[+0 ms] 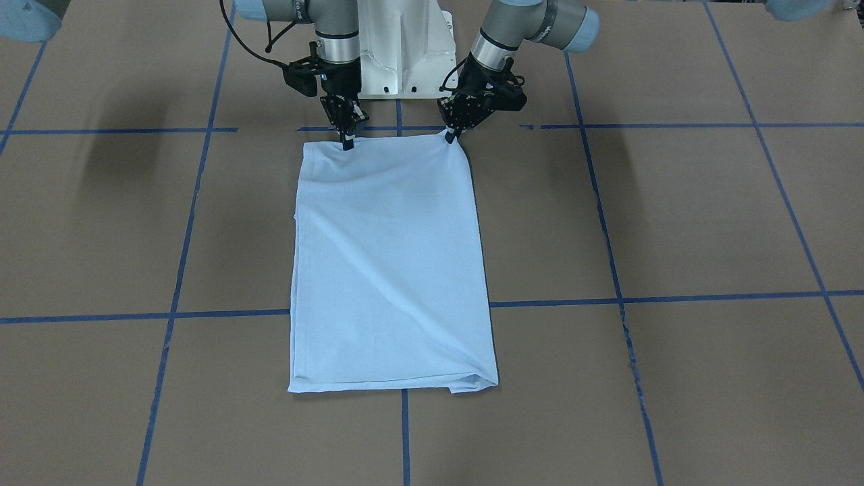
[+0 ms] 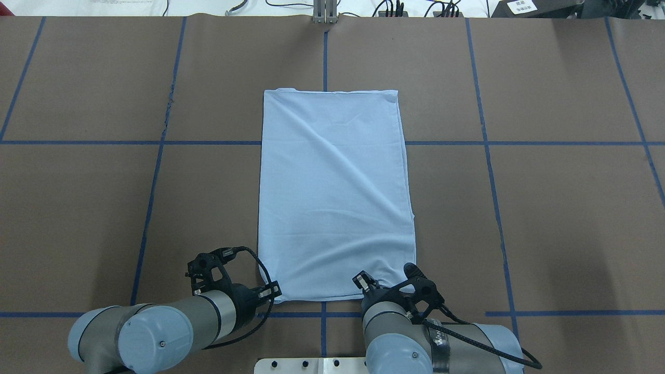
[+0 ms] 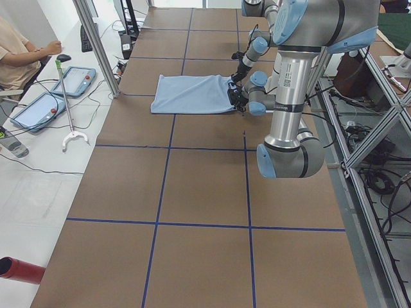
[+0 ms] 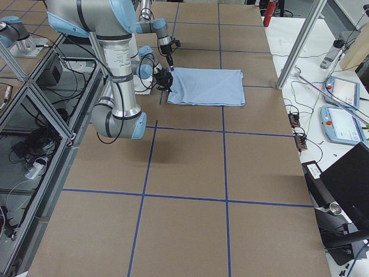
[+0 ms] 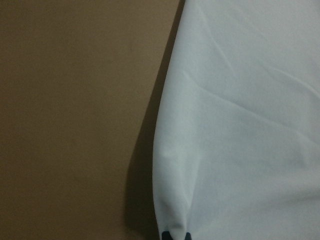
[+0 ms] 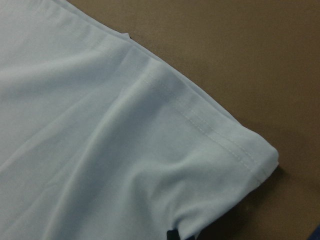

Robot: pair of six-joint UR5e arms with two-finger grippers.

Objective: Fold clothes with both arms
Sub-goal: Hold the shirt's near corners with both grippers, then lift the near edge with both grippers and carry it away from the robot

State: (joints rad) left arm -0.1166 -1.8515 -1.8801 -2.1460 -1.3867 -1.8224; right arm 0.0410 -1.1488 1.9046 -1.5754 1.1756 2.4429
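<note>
Your shirt (image 2: pixel 332 197) lies as a long, narrow rectangle midway between the tabletop's (image 2: pixel 545 208) two ends. One short edge is close to the robot-side edge and the other reaches toward the far edge. The left gripper (image 1: pixel 450 137) and the right gripper (image 1: pixel 347 140) each sit on a corner of that near short edge. Both pairs of jaws are pressed together on the cloth, and the wrist views show the fabric gathering into the fingertips. The step in hand looks like drawing the shirt toward the robot. To do it well, pull both corners together and level, with the edge between them just taut. Slide the shirt along the table toward the robot, then let go. The cloth is thin, soft, matte knit that drapes and wrinkles easily. A diagonal crease (image 2: pixel 332 140) already crosses it, and the stitched hem (image 6: pixel 210 132) is thicker than the rest, so uneven pulling would probably skew the layers underneath.
</note>
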